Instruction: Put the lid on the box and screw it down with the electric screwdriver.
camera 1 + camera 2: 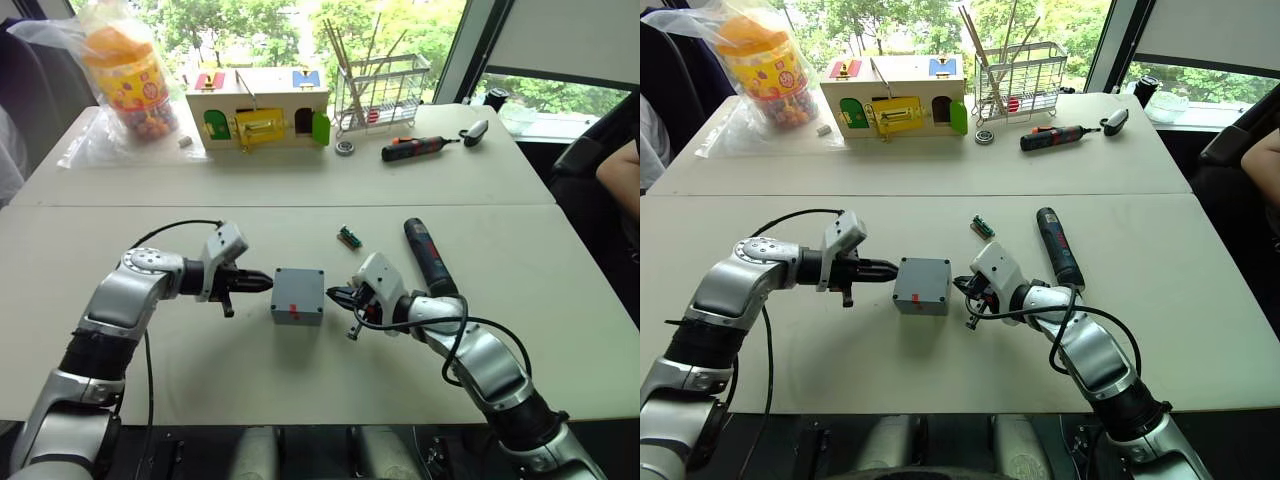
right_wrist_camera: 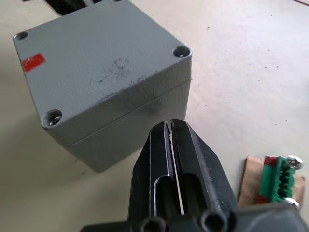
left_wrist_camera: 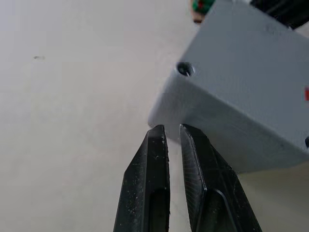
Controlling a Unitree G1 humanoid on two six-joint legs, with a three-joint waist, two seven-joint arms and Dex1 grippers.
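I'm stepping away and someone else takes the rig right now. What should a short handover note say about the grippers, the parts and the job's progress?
Left gripper: jaws nearly shut, empty, tips at the box's left side.
Right gripper: jaws shut, empty, tips at the box's right side.
The box sits on the near table between the two grippers, with the lid already seated on top.
The electric screwdriver lies untouched on the table beyond the right arm.
Done: lid placed. Left: pick up the screwdriver and drive the corner screws; I cannot tell whether all the holes hold screws.

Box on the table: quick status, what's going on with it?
Both end effectors, left and right, shut, flanking box. Lid seated on it, corner holes visible. Electric screwdriver lying untouched beside right arm. Nothing blocking.
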